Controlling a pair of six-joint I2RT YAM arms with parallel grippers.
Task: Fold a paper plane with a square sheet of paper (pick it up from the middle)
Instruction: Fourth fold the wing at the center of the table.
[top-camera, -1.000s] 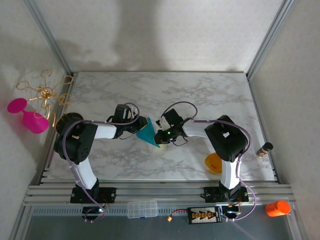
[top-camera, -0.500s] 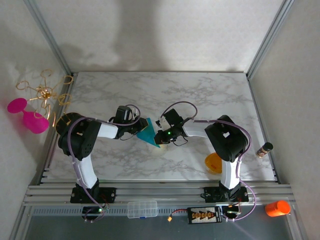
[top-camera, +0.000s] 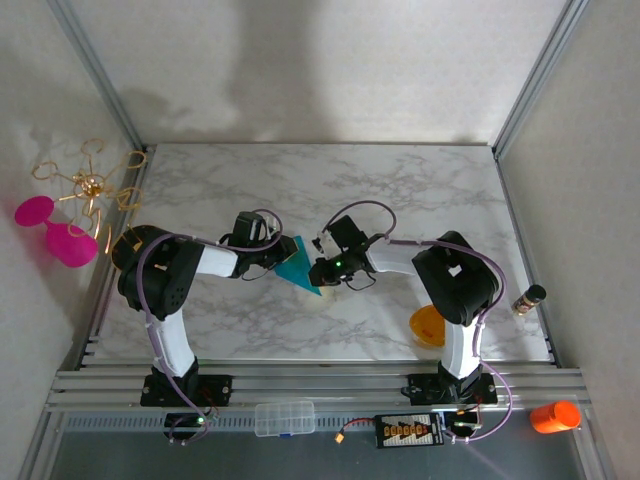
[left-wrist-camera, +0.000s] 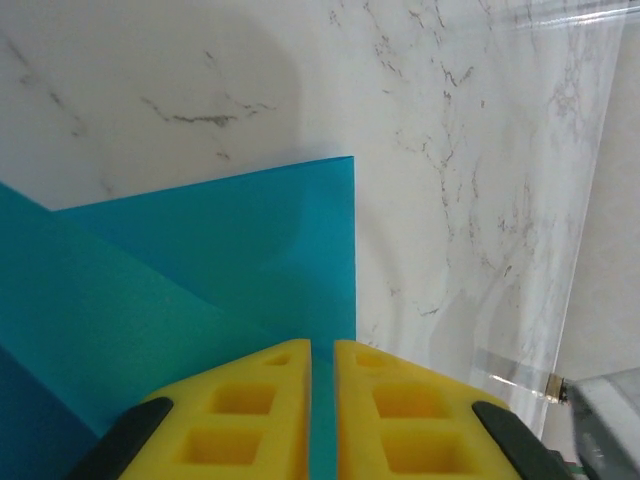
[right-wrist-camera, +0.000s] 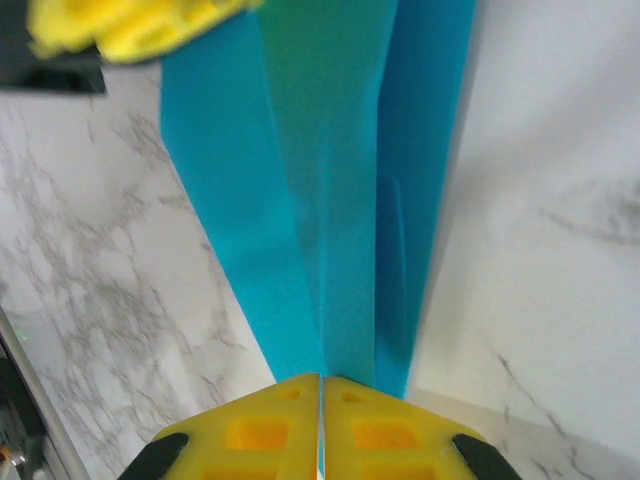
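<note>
The teal sheet of paper (top-camera: 295, 264), folded into a pointed dart shape, lies low over the marble table between my two grippers. My left gripper (top-camera: 280, 256) is over its wide left end. In the left wrist view the yellow fingers (left-wrist-camera: 250, 400) are slightly apart over a teal layer (left-wrist-camera: 200, 260), and the left gripper (left-wrist-camera: 322, 345) sits beside a square corner. My right gripper (top-camera: 316, 272) pinches the narrow end. In the right wrist view the right gripper (right-wrist-camera: 321, 378) is shut on the creased paper (right-wrist-camera: 330, 200), with the left gripper's yellow fingers (right-wrist-camera: 130, 25) at the far end.
An orange bowl (top-camera: 427, 326) sits near the right arm's base. A small bottle (top-camera: 529, 298) stands at the table's right edge. A pink goblet (top-camera: 55, 232) and a gold wire ornament (top-camera: 88, 185) are off the left side. The far marble (top-camera: 400, 190) is bare.
The left arm's elbow has drawn in slightly toward its base. Both grippers and the paper stay almost where they were.
</note>
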